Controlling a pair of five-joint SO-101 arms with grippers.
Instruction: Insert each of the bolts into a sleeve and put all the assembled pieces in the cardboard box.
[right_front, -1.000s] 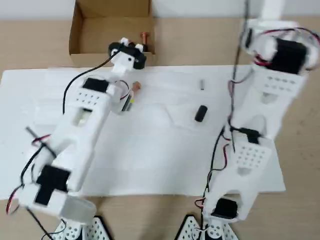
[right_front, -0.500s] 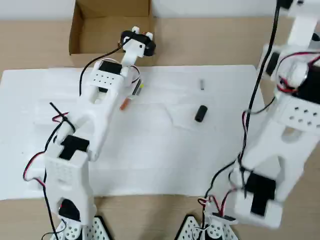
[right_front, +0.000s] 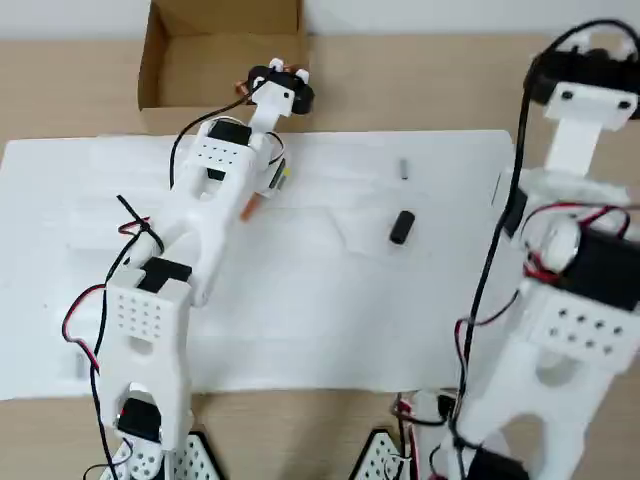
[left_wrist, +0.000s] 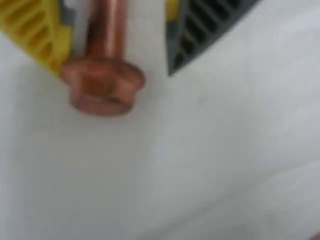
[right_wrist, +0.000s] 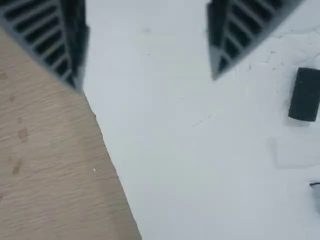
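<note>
A copper bolt (left_wrist: 102, 87) sits between the fingers of my left gripper (left_wrist: 117, 67), shaft against the yellow pad and hex head sticking out past the tips over the white sheet. In the high view that gripper (right_front: 264, 190) hangs under the left arm just in front of the cardboard box (right_front: 155, 60), with the bolt (right_front: 250, 207) showing beneath it. A black sleeve (right_front: 401, 227) lies on the sheet's middle right and also appears in the right wrist view (right_wrist: 305, 95). My right gripper (right_wrist: 147, 50) is open above the sheet's right edge, holding nothing.
A small grey pin (right_front: 404, 169) lies beyond the sleeve. The white sheet (right_front: 330, 330) covers most of the wooden table (right_front: 420, 80). The right arm (right_front: 580, 250) stands tall along the right side.
The left gripper stayed near the box's front edge, where it holds the bolt. The right arm drew back to the right, away from the sheet's middle.
</note>
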